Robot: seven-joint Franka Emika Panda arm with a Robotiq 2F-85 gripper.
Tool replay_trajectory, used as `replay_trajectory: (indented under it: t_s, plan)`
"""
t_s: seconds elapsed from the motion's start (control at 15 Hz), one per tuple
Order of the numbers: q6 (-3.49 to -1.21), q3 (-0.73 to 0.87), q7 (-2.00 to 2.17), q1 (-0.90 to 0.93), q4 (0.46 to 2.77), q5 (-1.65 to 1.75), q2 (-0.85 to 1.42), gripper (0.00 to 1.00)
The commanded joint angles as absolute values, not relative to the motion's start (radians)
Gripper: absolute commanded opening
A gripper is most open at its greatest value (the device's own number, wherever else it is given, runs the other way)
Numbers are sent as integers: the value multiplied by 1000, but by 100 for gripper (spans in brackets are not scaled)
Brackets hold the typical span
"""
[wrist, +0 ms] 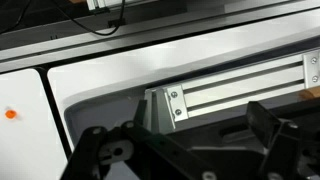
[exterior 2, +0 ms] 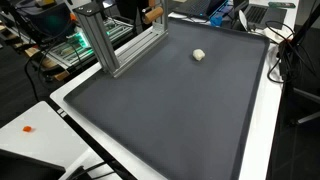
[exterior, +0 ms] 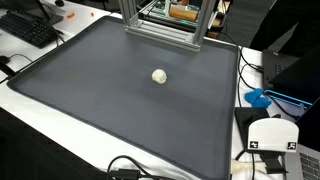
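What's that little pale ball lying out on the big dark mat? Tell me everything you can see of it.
The pale ball is small, roundish and off-white to cream, with no markings that show; it is too small to tell its material. It rests by itself on the dark grey mat, in the half nearer the aluminium frame, yet clear of it. In both exterior views nothing but the mat touches it.

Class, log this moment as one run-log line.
tool: open, empty | nearest: frame | ball: on mat, untouched
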State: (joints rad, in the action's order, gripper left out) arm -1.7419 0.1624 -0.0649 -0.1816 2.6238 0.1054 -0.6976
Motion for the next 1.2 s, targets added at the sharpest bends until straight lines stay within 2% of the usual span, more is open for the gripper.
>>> replay_trajectory:
  t_s: [0.0,0.6,1.13]
  plan:
    - [-1740,164,-64,-180,2629,106,-696,100]
    - [-1737,164,-64,-180,2638,106,-692,100]
    - [-1690,89,-29,-126,2532,63,-736,100]
